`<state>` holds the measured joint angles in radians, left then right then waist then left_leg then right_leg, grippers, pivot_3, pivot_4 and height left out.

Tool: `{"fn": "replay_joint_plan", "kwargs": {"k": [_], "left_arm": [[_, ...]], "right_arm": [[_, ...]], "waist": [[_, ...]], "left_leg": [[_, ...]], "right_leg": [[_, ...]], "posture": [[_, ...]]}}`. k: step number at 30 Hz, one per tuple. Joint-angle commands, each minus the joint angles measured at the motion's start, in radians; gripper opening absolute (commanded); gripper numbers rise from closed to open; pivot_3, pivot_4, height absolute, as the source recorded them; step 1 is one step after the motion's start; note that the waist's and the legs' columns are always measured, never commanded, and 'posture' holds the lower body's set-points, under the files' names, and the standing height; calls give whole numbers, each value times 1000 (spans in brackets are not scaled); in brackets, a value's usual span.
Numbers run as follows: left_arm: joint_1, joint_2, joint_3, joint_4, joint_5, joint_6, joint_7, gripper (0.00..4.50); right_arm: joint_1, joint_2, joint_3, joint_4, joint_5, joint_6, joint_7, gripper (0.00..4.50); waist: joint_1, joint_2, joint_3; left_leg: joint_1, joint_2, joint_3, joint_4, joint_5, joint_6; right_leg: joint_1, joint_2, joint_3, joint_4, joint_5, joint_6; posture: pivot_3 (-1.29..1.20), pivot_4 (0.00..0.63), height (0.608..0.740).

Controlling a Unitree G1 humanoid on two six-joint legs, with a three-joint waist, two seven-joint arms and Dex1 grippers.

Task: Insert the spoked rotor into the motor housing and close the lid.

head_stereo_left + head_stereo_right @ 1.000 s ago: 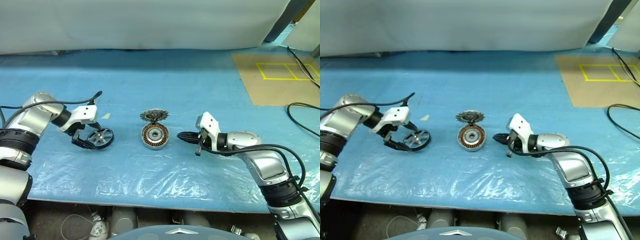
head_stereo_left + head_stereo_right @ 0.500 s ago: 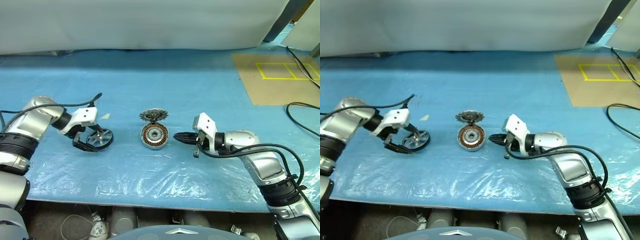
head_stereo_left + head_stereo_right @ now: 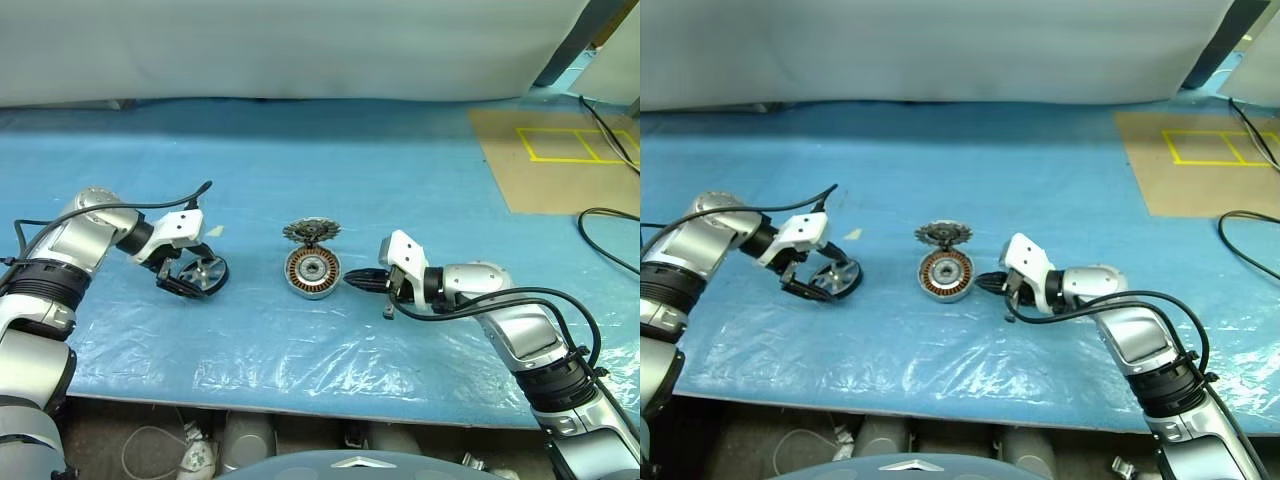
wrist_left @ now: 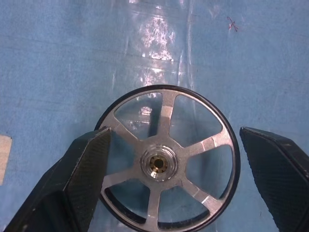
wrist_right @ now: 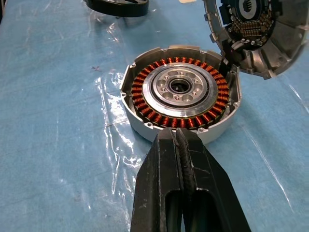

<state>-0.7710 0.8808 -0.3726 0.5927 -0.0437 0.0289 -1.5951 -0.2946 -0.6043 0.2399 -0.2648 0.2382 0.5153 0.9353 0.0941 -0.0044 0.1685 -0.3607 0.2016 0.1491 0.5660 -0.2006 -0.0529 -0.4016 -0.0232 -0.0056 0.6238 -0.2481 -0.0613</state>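
Observation:
The spoked rotor point(image 4: 166, 164), a silver wheel with a black rim, lies flat on the blue plastic-covered table point(image 3: 330, 170), left of centre. My left gripper point(image 3: 192, 281) points down over it, open, with one finger on each side of the rim. The motor housing point(image 3: 312, 272), a grey puck with copper windings around a silver hub, sits mid-table. Its lid point(image 5: 251, 34) stands tilted open on the far side. My right gripper point(image 3: 350, 282) is shut on nothing. Its tip sits right at the housing's right wall; I cannot tell if it touches.
A brown board with yellow tape squares point(image 3: 560, 150) lies at the back right. A black cable point(image 3: 610, 215) loops along the right edge. A white sheet point(image 3: 300, 50) closes off the back. A small beige scrap point(image 3: 213, 231) lies behind the rotor. The table's front edge is close.

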Motion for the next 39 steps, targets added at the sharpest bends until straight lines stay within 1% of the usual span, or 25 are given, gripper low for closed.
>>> {"fn": "replay_joint_plan", "kwargs": {"k": [1,2,4,6,9,12,14,24,27,31,35,38,39], "left_arm": [[-42,4,46,34,14,-25,3,4500],[-46,5,50,39,9,-26,-7,4500],[-43,43,16,2,-65,14,-18,4500],[-44,68,-7,-14,-102,26,-19,4500],[-56,52,3,28,-81,-10,-19,3873],[-60,50,0,31,-85,-2,-19,2895],[-60,51,-4,34,-82,-5,-19,2895],[-63,-11,21,138,38,-104,0,2895],[-71,-30,21,177,73,-133,35,2895],[-77,-53,27,203,88,-143,45,2895],[-69,-59,23,195,102,-154,21,2895],[-64,-61,26,196,107,-169,16,2414],[-62,-60,28,197,110,-175,10,2152]], "right_arm": [[-3,-5,-10,-43,8,10,-8,49],[-1,-7,-11,-44,8,10,-7,49],[5,-13,-15,-38,6,3,-5,49],[9,-17,-14,-30,-1,-6,-4,49],[11,-16,-4,-19,-12,-17,-8,0],[10,-15,1,-13,-18,-22,-5,0],[3,-14,3,-15,-20,-16,-5,0],[-24,-16,9,-84,-13,69,-27,0],[-23,-18,5,-103,-11,91,-33,0],[-28,-18,0,-126,-6,121,-41,0],[-48,-12,2,-152,0,162,-54,0],[-65,-10,1,-171,11,197,-63,0],[-69,-11,1,-177,13,206,-66,0]], "waist": [[1,0,0],[1,0,0],[2,0,0],[2,0,0],[2,0,0],[2,0,0],[2,0,0],[2,0,0],[3,0,0],[3,0,0],[3,0,0],[3,0,0],[4,0,0]], "left_leg": [[0,0,0,0,0,0],[0,-1,0,0,0,0],[0,-1,0,0,0,0],[0,-1,0,0,0,0],[0,-1,0,0,0,0],[0,-1,0,0,0,0],[0,-1,0,1,0,0],[0,-1,-1,1,0,0],[-1,-1,-1,1,0,0],[-1,-1,-1,1,0,0],[0,-1,-1,2,0,0],[0,-1,-1,2,0,0],[1,-1,-1,2,0,0]], "right_leg": [[0,0,0,0,0,0],[0,0,0,0,0,0],[0,0,0,0,0,0],[0,0,0,0,0,0],[0,0,0,0,0,0],[0,-1,0,0,0,0],[0,-1,0,0,0,0],[0,0,-1,0,0,0],[0,0,-1,0,0,0],[0,0,-1,0,0,0],[1,-1,-1,1,0,0],[1,-1,-1,1,0,0],[2,-1,-1,1,0,0]], "posture": [[0,150,740],[0,150,740],[0,150,740],[0,150,740],[0,150,740],[0,150,740],[0,150,740],[0,150,740],[0,150,740],[0,150,740],[0,150,740],[0,150,740],[0,150,740]]}}
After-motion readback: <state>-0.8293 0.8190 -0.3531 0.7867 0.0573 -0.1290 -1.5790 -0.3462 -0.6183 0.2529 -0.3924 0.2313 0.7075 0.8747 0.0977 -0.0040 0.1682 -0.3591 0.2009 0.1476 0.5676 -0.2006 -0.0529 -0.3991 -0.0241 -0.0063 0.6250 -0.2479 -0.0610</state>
